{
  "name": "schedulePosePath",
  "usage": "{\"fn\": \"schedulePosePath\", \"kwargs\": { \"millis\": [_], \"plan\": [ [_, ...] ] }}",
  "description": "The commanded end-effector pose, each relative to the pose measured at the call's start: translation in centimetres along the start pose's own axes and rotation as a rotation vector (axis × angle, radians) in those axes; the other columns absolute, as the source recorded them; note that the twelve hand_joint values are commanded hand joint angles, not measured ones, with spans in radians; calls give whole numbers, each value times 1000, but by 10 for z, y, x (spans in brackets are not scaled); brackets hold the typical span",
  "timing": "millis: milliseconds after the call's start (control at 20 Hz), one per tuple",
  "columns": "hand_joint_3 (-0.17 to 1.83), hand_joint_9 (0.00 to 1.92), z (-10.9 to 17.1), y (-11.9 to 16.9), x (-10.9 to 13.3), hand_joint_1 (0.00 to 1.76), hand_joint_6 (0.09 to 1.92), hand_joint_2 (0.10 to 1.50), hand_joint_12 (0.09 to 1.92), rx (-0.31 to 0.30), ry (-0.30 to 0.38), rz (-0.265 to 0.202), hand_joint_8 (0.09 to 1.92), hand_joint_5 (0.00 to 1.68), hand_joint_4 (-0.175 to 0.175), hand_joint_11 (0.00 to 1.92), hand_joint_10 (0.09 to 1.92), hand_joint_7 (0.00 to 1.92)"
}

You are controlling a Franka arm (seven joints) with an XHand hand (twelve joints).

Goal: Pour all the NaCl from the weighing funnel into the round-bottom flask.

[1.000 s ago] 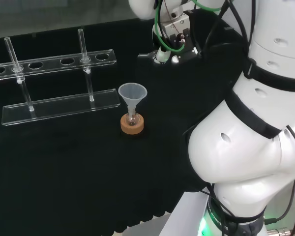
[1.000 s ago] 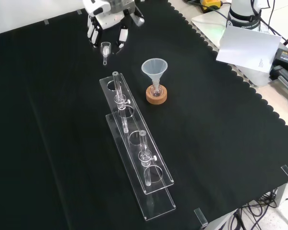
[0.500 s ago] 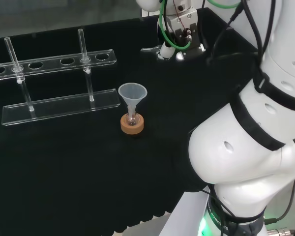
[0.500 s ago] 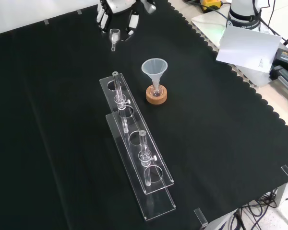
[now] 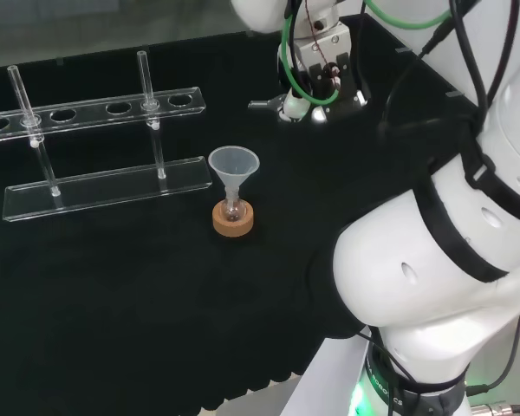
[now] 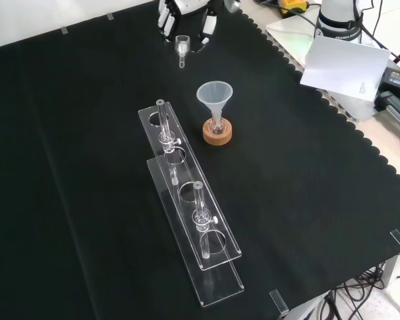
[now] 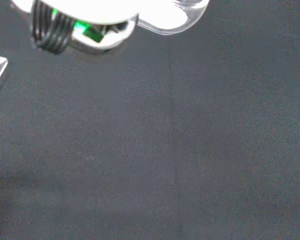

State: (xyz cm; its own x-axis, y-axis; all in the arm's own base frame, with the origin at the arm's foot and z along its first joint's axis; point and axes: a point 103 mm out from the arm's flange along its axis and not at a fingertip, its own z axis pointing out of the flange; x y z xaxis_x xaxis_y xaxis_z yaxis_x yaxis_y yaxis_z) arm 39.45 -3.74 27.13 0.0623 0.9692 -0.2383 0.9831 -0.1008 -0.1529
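The hand [image 6: 187,9] hangs at the far edge of the cloth in the front view, shut on a small clear glass weighing funnel [image 6: 181,48] whose stem points down between its fingers [image 6: 209,24]. In the head view the hand [image 5: 317,68] is above and right of the flask, with the weighing funnel [image 5: 264,105] sticking out to its left. A small round-bottom flask [image 6: 217,127] stands on a cork ring [image 6: 217,133] with a clear plastic funnel [image 6: 215,93] in its neck. The flask [image 5: 232,208] stands well apart from the hand. What the weighing funnel holds cannot be made out.
A long clear test-tube rack [image 6: 187,220] with two glass tubes lies left of the flask in the front view and shows as the rack [image 5: 95,113] in the head view. White paper [image 6: 340,63] lies beyond the cloth's scalloped right edge. The arm's white links [image 5: 442,260] rise at the head view's right.
The hand has carried the weighing funnel to the right and a little farther off in the front view. The flask, its funnel and the rack have stayed put.
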Motion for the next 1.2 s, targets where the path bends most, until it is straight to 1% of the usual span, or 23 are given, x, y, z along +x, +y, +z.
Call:
{"fn": "schedulePosePath", "kwargs": {
  "millis": [50, 200, 300, 600, 800, 1200],
  "plan": [
    [578, 1320, 1, -31, 21, 1137, 484, 667, 819, 29, -33, -10, 591, 1358, 175, 1150, 111, 922],
    [578, 1320, 1, -40, 27, 1137, 482, 667, 820, 37, -49, -13, 591, 1359, 175, 1150, 109, 921],
    [579, 1320, 0, -43, 30, 1137, 481, 667, 820, 44, -71, -16, 591, 1360, 175, 1149, 108, 921],
    [579, 1320, 5, -43, 37, 1138, 479, 666, 822, 107, -117, -13, 591, 1361, 175, 1149, 105, 920],
    [579, 1321, 7, -41, 40, 1138, 478, 666, 823, 109, -169, -17, 592, 1361, 175, 1149, 103, 920],
    [580, 1323, 13, -36, 43, 1138, 475, 665, 824, 132, -229, -22, 592, 1363, 175, 1150, 100, 920]
  ]
}}
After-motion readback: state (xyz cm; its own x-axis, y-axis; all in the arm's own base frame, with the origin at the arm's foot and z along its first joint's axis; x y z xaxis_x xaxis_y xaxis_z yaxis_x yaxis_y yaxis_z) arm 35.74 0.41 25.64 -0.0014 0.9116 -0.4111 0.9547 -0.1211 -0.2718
